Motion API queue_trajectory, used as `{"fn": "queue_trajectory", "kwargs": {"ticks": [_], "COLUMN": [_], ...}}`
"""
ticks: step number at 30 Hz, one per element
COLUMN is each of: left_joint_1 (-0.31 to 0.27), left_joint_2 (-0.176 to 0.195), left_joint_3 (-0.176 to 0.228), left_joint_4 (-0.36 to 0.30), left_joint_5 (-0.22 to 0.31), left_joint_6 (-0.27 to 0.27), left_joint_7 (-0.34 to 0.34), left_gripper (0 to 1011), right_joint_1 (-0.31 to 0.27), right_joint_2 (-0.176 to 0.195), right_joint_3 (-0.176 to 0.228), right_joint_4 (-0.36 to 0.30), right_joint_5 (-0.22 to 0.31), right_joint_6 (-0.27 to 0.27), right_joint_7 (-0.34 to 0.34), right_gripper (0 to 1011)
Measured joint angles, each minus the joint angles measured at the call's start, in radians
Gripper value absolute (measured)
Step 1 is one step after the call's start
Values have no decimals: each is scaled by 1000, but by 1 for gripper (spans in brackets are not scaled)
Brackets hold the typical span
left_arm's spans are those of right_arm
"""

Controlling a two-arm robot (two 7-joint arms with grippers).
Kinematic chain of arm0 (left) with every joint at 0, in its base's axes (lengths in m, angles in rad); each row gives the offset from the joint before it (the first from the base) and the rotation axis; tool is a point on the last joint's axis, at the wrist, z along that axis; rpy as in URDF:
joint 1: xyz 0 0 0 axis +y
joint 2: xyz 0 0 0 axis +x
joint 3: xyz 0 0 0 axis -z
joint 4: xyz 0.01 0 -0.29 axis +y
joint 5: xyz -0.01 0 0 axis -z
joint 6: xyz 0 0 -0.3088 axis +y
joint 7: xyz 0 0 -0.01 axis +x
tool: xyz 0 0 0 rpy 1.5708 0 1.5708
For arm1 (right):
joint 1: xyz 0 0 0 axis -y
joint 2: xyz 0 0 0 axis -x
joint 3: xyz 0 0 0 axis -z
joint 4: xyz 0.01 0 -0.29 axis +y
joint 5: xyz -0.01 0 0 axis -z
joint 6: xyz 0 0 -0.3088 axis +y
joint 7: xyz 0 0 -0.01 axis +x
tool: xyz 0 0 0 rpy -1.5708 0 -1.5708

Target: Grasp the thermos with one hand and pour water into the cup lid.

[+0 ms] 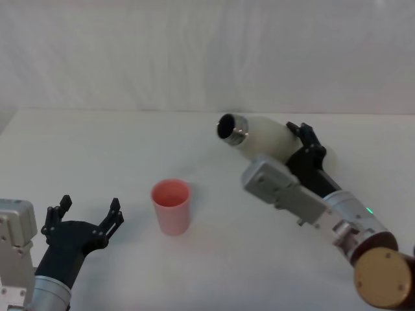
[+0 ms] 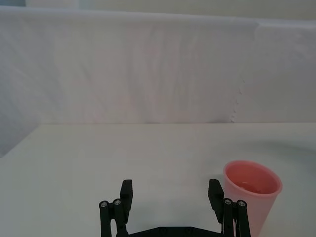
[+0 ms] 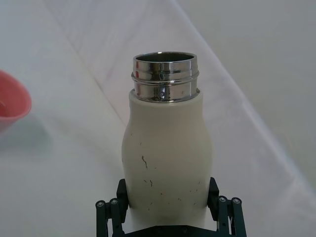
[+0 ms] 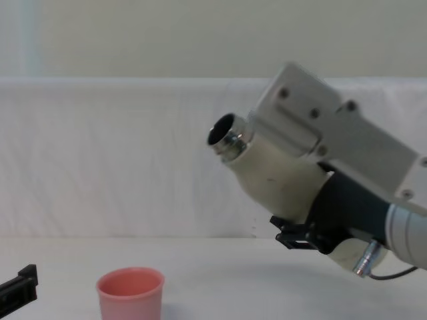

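The cream-white thermos (image 1: 262, 139) is held off the table, tilted with its open steel neck (image 1: 230, 128) pointing left toward the cup lid. My right gripper (image 1: 296, 148) is shut on its lower body, and the right wrist view shows the fingers (image 3: 219, 210) on both sides of the thermos (image 3: 165, 148). The salmon-pink cup lid (image 1: 171, 206) stands upright on the table, below and to the left of the thermos mouth, not under it. No water is falling. My left gripper (image 1: 87, 217) rests open near the front left, just left of the cup lid (image 2: 252, 197).
The white table (image 1: 97, 149) runs back to a white cloth backdrop (image 1: 194, 52). In the chest view the thermos (image 4: 273, 177) hangs well above the cup lid (image 4: 130, 293).
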State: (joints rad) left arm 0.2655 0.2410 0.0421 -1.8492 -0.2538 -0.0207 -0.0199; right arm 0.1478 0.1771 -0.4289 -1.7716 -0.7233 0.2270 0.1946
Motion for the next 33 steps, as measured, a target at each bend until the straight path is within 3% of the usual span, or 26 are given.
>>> {"fn": "queue_trajectory", "kwargs": {"ticks": [8,11,12,18,33], "left_joint_1": [0,0,0,0,0], "left_joint_2": [0,0,0,0,0], "left_joint_3": [0,0,0,0,0], "left_joint_4": [0,0,0,0,0], "left_joint_5": [0,0,0,0,0], "left_joint_6": [0,0,0,0,0], "left_joint_7": [0,0,0,0,0], "left_gripper": [1001,1001,1001,1001,1001], "right_joint_1": [-40,-46,-46,-49,-17], "right_joint_2": [-31,-53,-53,-99,-143], "right_joint_3": [99,136,136,184,187], "right_joint_4": [-12,-12,-12,4,71], "right_joint_5": [201,299,299,467,660], "right_joint_6": [-32,-35,-35,-30,12], "right_joint_7": [29,50,50,98,173], "right_gripper": [951,951,951,951,951]}}
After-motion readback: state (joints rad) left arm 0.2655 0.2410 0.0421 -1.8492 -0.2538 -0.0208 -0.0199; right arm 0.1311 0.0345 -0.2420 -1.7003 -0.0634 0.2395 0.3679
